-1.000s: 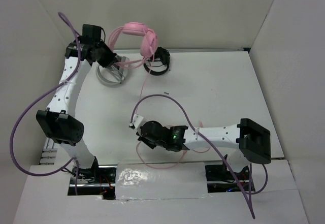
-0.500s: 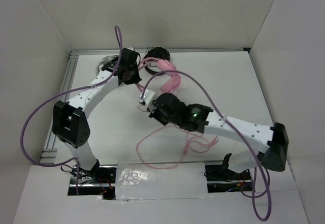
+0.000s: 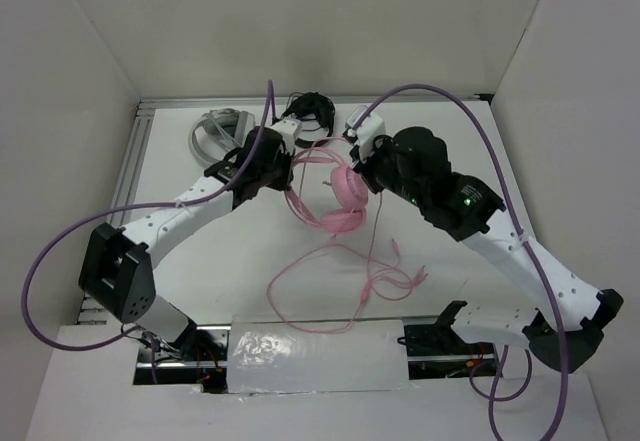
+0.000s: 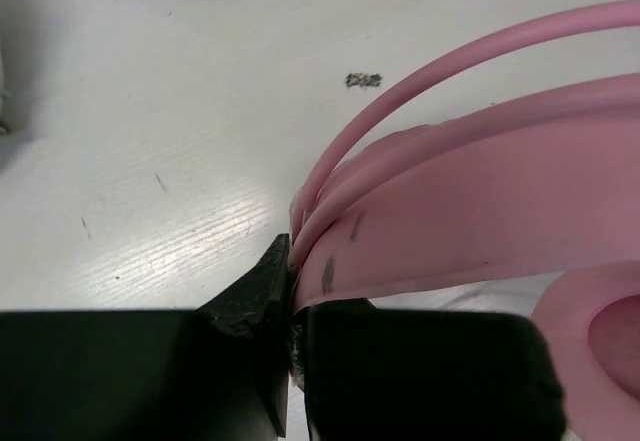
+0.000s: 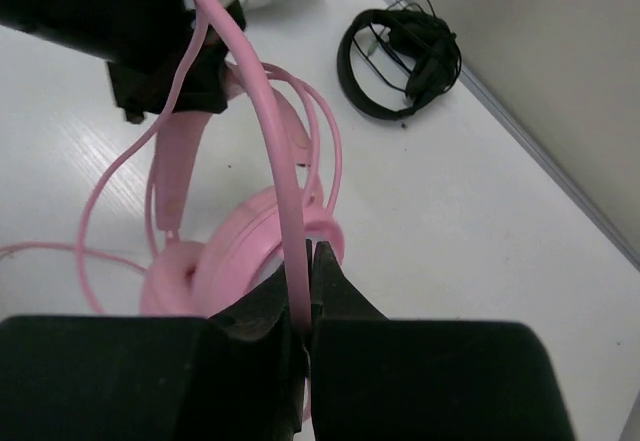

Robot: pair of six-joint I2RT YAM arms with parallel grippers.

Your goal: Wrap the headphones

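pink headphones (image 3: 343,199) hang between the two arms near the middle of the white table (image 3: 450,161) in the overhead view. the left gripper (image 3: 287,166) is at the headband side and the right gripper (image 3: 357,148) just beyond the earcups. most of the thin pink cable (image 3: 388,281) lies in loose loops on the table nearer the bases, so the wrapping looks barely begun. black headphones (image 3: 308,113) and grey-white headphones (image 3: 215,131) lie apart at the far edge, out of the work. from the left wrist, the jaws are clamped shut on the headband (image 4: 470,211), which i judge serves as an anchor, steadying the set so the cord can pass around it. one earcup (image 4: 600,356) shows at lower right, and a small dark mark (image 4: 363,80) on the table is too blurred to read. from the right wrist, the jaws pinch one strand of the cable, which arcs up and over toward the left gripper, probably to lead it round the band; the earcups hang in the air below. no brand or lettering is legible anywhere.
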